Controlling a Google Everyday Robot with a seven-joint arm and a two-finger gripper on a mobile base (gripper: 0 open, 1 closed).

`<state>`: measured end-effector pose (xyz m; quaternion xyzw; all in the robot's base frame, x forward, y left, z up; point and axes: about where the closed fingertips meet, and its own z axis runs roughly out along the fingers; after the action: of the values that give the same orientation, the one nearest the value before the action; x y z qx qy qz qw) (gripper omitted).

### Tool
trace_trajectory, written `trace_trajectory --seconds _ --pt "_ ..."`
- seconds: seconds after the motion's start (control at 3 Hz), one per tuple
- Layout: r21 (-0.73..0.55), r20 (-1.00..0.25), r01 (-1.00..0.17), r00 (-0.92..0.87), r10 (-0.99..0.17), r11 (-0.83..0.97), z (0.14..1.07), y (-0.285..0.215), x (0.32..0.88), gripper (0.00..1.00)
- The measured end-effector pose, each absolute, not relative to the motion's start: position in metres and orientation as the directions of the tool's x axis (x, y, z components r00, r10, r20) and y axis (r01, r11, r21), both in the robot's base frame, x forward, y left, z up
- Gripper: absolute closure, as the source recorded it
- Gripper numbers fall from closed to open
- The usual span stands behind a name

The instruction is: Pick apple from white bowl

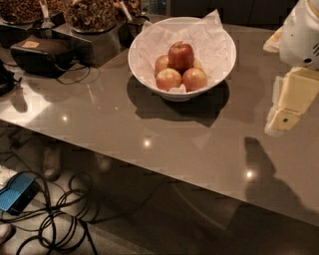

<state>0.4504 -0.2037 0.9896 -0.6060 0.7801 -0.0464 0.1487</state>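
1. The bowl [141,71] stands upper centre of the frame on the table [124,129], lined with crumpled white paper [212,40].
2. The apple [180,55] sits on top of the pile in the bowl (the darkest red of the lot), its stem dimple facing up.
3. Four paler apples lie under and around it: one front left [168,79], one front right [195,78], one at the left behind [160,63], one partly hidden at the right behind; the dark one touches them.
4. The gripper [283,118] hangs at the right edge of the frame, above the table and well apart from the bowl, to its right and lower in the frame.
5. The gripper is released; nothing is seen in it.
6. Its white arm housing [301,35] fills the upper right corner.
7. A dark shadow [259,157] lies on the table below the gripper.
8. Dark containers of nuts [92,14] stand at upper left, with a black device [42,55] just in front of them.
9. Cables [60,214] and a blue box [17,191] lie on the floor at lower left.
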Motion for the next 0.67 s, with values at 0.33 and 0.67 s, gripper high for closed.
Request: trace_trajectory --seconds 0.33,0.67 --pt "-0.301 -0.174 -0.923 -0.193 -0.966 0.239 1.0004 -0.1886 0.4506 0.0" --pt "-0.305 -0.176 -0.922 -0.192 -0.966 0.239 1.0014 -0.1881 0.4507 0.0"
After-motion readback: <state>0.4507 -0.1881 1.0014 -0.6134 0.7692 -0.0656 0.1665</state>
